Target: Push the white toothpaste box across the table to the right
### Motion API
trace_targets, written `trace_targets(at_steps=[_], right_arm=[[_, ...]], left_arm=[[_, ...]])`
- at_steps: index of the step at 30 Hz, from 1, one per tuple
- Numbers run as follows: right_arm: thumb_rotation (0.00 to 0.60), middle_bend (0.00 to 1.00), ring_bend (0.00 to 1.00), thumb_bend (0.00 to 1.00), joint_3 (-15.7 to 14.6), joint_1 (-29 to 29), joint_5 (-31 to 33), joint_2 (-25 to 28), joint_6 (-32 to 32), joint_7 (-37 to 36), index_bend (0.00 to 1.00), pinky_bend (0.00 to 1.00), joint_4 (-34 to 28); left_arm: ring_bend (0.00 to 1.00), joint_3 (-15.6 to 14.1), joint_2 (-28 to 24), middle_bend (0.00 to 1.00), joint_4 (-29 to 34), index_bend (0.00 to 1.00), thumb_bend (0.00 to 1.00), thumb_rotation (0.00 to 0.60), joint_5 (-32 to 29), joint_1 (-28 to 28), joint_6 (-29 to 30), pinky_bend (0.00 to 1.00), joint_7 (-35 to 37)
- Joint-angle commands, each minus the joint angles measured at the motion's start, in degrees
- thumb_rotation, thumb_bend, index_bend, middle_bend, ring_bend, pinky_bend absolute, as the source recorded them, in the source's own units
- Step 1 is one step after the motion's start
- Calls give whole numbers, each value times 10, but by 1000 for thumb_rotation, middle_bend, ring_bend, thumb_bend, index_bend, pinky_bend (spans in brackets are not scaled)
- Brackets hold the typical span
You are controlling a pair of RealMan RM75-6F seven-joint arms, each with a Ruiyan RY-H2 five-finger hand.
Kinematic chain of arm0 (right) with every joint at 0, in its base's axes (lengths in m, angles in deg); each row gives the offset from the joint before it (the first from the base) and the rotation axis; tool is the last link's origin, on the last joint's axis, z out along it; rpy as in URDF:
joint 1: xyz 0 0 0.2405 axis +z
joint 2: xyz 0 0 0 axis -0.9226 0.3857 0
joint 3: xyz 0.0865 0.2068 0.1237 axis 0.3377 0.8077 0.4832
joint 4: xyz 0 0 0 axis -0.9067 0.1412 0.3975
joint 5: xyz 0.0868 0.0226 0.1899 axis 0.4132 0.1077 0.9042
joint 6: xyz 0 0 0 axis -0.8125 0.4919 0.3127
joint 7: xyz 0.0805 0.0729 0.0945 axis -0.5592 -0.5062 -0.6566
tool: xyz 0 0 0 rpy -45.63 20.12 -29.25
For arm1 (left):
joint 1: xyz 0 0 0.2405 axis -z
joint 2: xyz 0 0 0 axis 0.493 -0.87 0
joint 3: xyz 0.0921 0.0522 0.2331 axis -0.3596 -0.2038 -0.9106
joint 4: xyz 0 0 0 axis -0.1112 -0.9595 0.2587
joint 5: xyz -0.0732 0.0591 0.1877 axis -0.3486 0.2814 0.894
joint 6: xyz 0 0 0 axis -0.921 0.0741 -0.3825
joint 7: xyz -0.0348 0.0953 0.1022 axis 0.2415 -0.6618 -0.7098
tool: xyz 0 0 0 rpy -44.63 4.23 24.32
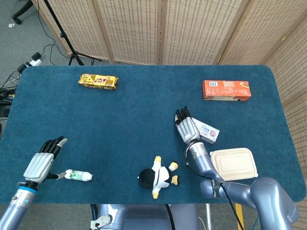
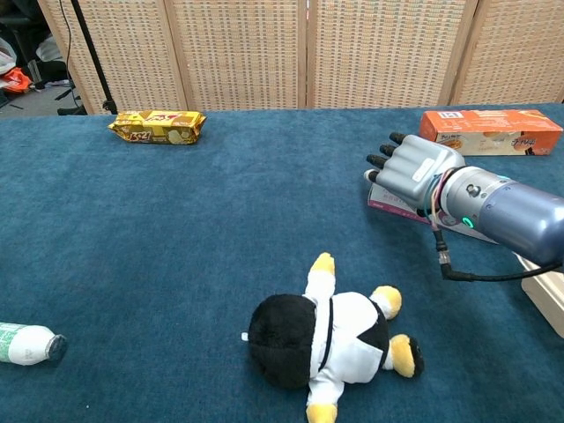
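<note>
Right hand (image 1: pixel 187 128), fingers extended flat, presses the toothpaste box (image 1: pixel 206 131) beside the closed takeaway container (image 1: pixel 233 164).

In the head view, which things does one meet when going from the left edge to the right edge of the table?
left hand → small bottle → yellow snack pack → penguin plush toy → right hand → white toothpaste box → orange box → lidded food container
</note>
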Motion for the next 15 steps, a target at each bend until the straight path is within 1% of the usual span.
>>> trace_targets(at_steps=[1,15], right_arm=[[600,0,0,852,0,-1,3,4,0,3,91,7,3],[600,0,0,852,0,-12,25,29,3,7,91,7,6]], left_arm=[[0,0,0,0,0,0,0,600,1,0,0,0,0],[0,0,0,0,2,0,0,600,0,-1,1,0,-2]])
